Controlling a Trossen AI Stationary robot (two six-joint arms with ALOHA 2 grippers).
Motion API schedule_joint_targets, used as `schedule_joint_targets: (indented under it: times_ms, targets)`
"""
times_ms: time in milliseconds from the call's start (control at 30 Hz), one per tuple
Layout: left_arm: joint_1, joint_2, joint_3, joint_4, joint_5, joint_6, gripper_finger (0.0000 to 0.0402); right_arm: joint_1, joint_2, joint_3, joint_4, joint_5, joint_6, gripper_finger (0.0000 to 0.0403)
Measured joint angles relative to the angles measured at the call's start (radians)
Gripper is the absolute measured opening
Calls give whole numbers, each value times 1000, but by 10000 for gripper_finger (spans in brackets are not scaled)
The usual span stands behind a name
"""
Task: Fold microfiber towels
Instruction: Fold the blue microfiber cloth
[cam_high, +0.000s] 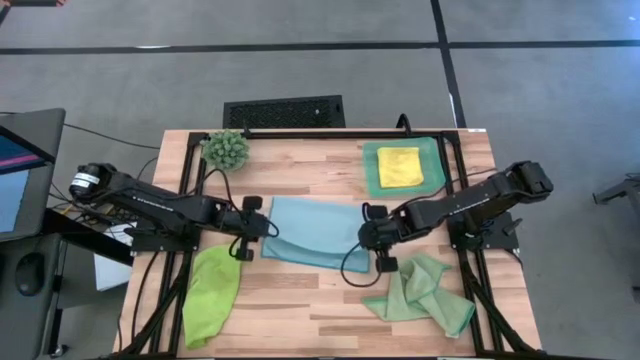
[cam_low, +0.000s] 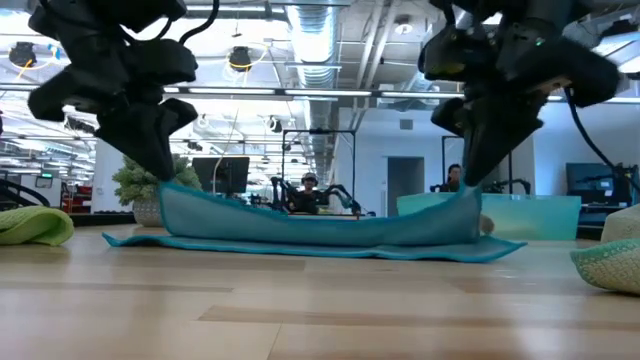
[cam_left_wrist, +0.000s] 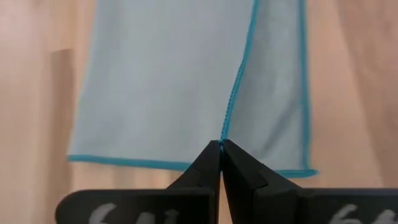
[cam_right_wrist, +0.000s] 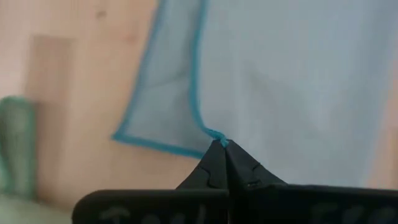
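Light blue towel: the light blue towel (cam_high: 312, 232) lies at the middle of the table (cam_high: 300, 310), between the two arms, its far edge raised at both corners and brought over towards the near side while the near edge lies flat.
How it handles: judging by the sag in the low view, where the lifted edge (cam_low: 320, 222) dips between the two held corners, it is light, limp and thin; it will drape and drag rather than hold a shape.
Where to hold: the stitched darker-blue hem at the corners looks the best purchase, and both tools already have it there.
Left tool: the left tool (cam_left_wrist: 221, 144) is clenched on the hem at the towel's lifted far left corner.
Right tool: the right tool (cam_right_wrist: 221, 144) is clenched on the hem at the lifted far right corner.
Risk: with so small a bite of hem, uneven pulling could slip a corner free or skew the fold.
Other towels: a lime green towel (cam_high: 212, 295) lies crumpled by the near left edge, a pale sage towel (cam_high: 425, 293) is bunched near right, and a yellow towel (cam_high: 399, 166) sits folded in the teal tray (cam_high: 372, 180) far right.
Plant: a small spiky plant (cam_high: 226, 148) stands at the far left.
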Motion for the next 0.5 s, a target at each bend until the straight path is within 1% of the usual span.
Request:
schedule_joint_targets:
  times_ms: [133, 233, 367, 500]
  targets:
    - [26, 0, 0, 10, -68, 7, 0, -50, 0, 0, -2, 89, 1, 0]
    - [43, 0, 0, 40, -102, 18, 0, -77, 0, 0, -4, 99, 1, 0]
    - [63, 0, 0, 62, -139, 48, 0, -81, -2, 0, -9, 114, 0, 0]
    - [93, 0, 11, 59, -171, 85, 0, -79, -24, 12, -82, 161, 4, 0]
